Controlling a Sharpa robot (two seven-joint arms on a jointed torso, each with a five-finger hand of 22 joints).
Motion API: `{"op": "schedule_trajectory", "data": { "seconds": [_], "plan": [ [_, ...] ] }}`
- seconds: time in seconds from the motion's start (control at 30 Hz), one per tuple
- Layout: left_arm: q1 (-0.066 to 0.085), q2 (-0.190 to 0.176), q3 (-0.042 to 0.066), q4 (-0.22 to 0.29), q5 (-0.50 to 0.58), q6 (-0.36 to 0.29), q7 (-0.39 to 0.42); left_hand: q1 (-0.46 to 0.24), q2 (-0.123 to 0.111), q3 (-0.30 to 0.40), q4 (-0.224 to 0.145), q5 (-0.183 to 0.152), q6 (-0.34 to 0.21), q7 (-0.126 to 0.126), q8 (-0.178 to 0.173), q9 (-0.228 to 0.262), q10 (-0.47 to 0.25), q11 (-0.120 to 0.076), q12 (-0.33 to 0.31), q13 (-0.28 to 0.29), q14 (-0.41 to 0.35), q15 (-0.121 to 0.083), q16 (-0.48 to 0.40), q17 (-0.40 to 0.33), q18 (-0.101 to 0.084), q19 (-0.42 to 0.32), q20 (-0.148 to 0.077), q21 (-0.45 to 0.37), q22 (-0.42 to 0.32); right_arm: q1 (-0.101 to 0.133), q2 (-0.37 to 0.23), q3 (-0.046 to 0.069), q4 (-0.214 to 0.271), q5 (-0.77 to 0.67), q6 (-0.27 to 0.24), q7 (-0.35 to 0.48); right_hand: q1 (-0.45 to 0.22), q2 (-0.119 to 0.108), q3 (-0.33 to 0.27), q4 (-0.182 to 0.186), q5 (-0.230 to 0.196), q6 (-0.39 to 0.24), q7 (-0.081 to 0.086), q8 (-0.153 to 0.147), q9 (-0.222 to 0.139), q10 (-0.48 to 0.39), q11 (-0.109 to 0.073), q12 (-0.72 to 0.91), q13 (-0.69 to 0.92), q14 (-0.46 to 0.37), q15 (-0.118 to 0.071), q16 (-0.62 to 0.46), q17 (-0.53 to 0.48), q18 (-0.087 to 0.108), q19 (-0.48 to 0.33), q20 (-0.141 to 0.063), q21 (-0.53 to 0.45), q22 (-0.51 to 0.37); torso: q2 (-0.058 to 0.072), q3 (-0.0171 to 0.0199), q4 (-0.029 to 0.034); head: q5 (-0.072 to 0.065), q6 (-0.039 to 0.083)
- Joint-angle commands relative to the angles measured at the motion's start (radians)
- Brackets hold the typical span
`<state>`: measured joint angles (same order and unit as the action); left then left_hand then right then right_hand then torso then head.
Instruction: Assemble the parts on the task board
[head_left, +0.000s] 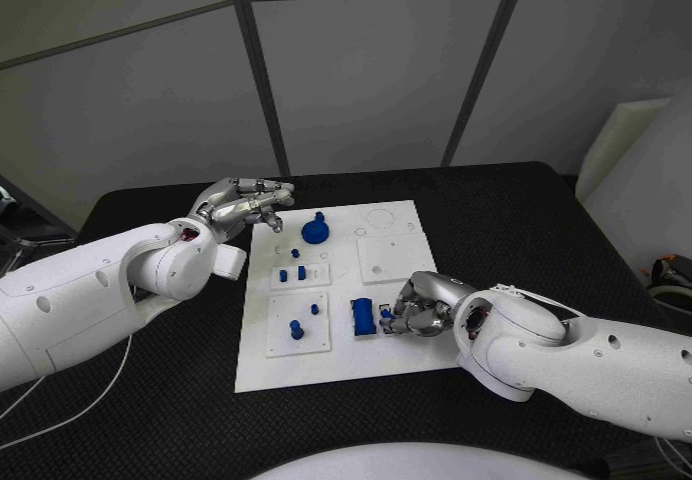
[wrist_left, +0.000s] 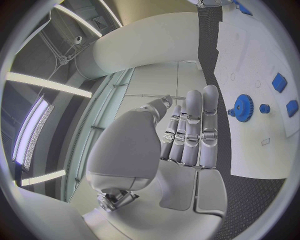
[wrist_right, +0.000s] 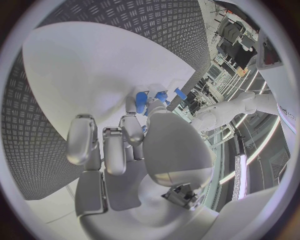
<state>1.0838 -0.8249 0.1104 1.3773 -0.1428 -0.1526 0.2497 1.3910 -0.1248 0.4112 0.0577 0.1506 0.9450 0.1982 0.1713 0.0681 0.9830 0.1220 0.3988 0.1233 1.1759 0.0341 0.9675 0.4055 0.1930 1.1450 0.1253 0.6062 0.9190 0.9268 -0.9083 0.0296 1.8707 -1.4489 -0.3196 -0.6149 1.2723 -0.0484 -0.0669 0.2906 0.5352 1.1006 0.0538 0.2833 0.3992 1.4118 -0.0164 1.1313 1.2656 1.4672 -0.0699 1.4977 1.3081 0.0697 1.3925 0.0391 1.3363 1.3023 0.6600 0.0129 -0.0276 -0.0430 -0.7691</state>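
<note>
The white task board lies in the middle of the black table. A blue gear stands near its far left, also seen as the gear in the left wrist view. Small blue pegs stand in the left-hand insets. A long blue block lies at the board's middle. My right hand hovers over the board's right part beside that block and pinches a small blue part at its fingertips. My left hand hovers over the board's far left corner, its fingers straight and holding nothing.
A square white inset with a round hole sits on the board's right half. Two more blue pegs stand in the near left inset. A pale foam block leans at the back right. A thin cable runs over the table's near left.
</note>
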Motion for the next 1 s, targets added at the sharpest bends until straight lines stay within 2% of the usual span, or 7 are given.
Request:
{"op": "schedule_trajectory", "data": {
  "seconds": [0.03, 0.13, 0.23, 0.3, 0.4, 0.5, 1.0],
  "plan": [
    [0.002, 0.001, 0.001, 0.001, -0.002, 0.013, 0.000, -0.007, 0.004, 0.000, 0.003, -0.003, -0.006, 0.001, 0.006, -0.001, -0.009, 0.001, 0.006, 0.001, -0.006, 0.002, 0.007, -0.002, -0.010, 0.000, 0.008, -0.005, -0.001, -0.002, 0.003, -0.002, 0.007, 0.007, 0.012, 0.007, -0.004, 0.014, -0.007, -0.001, -0.004, 0.012, -0.004, 0.010, 0.009, 0.007, -0.006, 0.012, 0.007, 0.081, -0.010, 0.006, 0.151, -0.003, 0.007, -0.003, 0.010, 0.005, 0.000, 0.0000, -0.0003, -0.001, 0.000],
    [0.002, 0.001, 0.001, 0.002, -0.002, 0.013, 0.000, -0.007, 0.004, 0.000, 0.003, -0.003, -0.006, 0.001, 0.006, -0.001, -0.009, 0.001, 0.006, 0.001, -0.006, 0.002, 0.007, -0.002, -0.010, 0.000, 0.008, -0.005, -0.001, -0.002, 0.002, -0.002, 0.007, -0.002, 0.008, 0.006, -0.007, 0.026, -0.008, 0.000, 0.001, 0.017, -0.008, 0.017, 0.015, 0.013, -0.010, 0.022, 0.014, 0.082, -0.014, 0.009, 0.157, -0.004, 0.011, -0.006, 0.014, 0.010, 0.000, 0.0000, -0.0003, -0.001, 0.000],
    [0.002, 0.000, 0.001, 0.002, -0.002, 0.013, 0.000, -0.007, 0.004, 0.000, 0.003, -0.003, -0.006, 0.001, 0.006, -0.001, -0.009, 0.001, 0.006, 0.001, -0.006, 0.002, 0.007, -0.002, -0.010, 0.000, 0.008, -0.005, -0.001, -0.002, 0.000, -0.002, 0.007, -0.008, 0.006, 0.005, -0.005, 0.048, -0.002, -0.001, 0.011, 0.021, -0.014, 0.023, 0.023, 0.020, -0.014, 0.033, 0.022, 0.084, -0.017, 0.013, 0.163, -0.005, 0.014, -0.009, 0.019, 0.016, 0.000, -0.0001, 0.0006, -0.002, 0.001],
    [0.002, 0.000, 0.001, 0.002, -0.002, 0.013, -0.001, -0.007, 0.004, 0.000, 0.003, -0.003, -0.006, 0.001, 0.006, -0.001, -0.009, 0.001, 0.006, 0.001, -0.006, 0.002, 0.007, -0.002, -0.010, 0.000, 0.008, -0.005, -0.001, -0.002, -0.001, -0.002, 0.006, -0.011, 0.006, 0.005, 0.021, 0.066, 0.014, -0.011, 0.016, 0.020, -0.019, 0.027, 0.029, 0.024, -0.019, 0.040, 0.027, 0.085, -0.022, 0.016, 0.169, -0.006, 0.017, -0.013, 0.022, 0.019, 0.000, -0.0002, 0.0009, -0.002, 0.001],
    [0.002, -0.001, 0.001, 0.002, -0.002, 0.013, -0.001, -0.007, 0.004, 0.000, 0.003, -0.003, -0.006, 0.001, 0.006, -0.001, -0.009, 0.001, 0.006, 0.001, -0.006, 0.002, 0.007, -0.002, -0.010, 0.000, 0.008, -0.005, -0.001, -0.002, -0.003, -0.002, 0.005, -0.015, 0.007, 0.004, 0.064, 0.074, 0.037, -0.028, -0.001, 0.016, -0.022, 0.031, 0.037, 0.027, -0.022, 0.042, 0.030, 0.085, -0.025, 0.018, 0.171, -0.006, 0.018, -0.017, 0.024, 0.022, 0.000, -0.0002, 0.0009, -0.002, 0.001],
    [0.002, -0.001, 0.001, 0.002, -0.002, 0.013, -0.001, -0.007, 0.004, 0.000, 0.003, -0.003, -0.006, 0.001, 0.006, -0.001, -0.009, 0.001, 0.006, 0.001, -0.006, 0.002, 0.007, -0.002, -0.010, 0.000, 0.008, -0.005, -0.001, -0.002, -0.004, -0.002, 0.004, -0.017, 0.005, 0.004, 0.086, 0.073, 0.053, -0.036, -0.020, 0.012, -0.022, 0.033, 0.043, 0.027, -0.023, 0.041, 0.030, 0.085, -0.026, 0.018, 0.172, -0.007, 0.019, -0.019, 0.025, 0.023, 0.000, -0.0001, 0.0003, -0.001, 0.001],
    [0.002, 0.000, 0.001, 0.002, -0.002, 0.013, -0.001, -0.007, 0.004, -0.001, 0.003, -0.003, -0.007, 0.001, 0.006, -0.001, -0.012, 0.001, 0.007, 0.001, -0.008, 0.003, 0.007, -0.002, -0.011, -0.001, 0.008, -0.006, -0.002, -0.002, 0.008, -0.002, -0.004, -0.017, -0.037, 0.007, 0.079, 0.066, 0.057, -0.025, -0.033, 0.009, -0.020, 0.036, 0.049, 0.028, -0.021, 0.040, 0.031, 0.086, -0.025, 0.020, 0.174, -0.008, 0.020, -0.019, 0.026, 0.025, 0.000, -0.0002, 0.0021, -0.004, 0.002]
  ]
}}
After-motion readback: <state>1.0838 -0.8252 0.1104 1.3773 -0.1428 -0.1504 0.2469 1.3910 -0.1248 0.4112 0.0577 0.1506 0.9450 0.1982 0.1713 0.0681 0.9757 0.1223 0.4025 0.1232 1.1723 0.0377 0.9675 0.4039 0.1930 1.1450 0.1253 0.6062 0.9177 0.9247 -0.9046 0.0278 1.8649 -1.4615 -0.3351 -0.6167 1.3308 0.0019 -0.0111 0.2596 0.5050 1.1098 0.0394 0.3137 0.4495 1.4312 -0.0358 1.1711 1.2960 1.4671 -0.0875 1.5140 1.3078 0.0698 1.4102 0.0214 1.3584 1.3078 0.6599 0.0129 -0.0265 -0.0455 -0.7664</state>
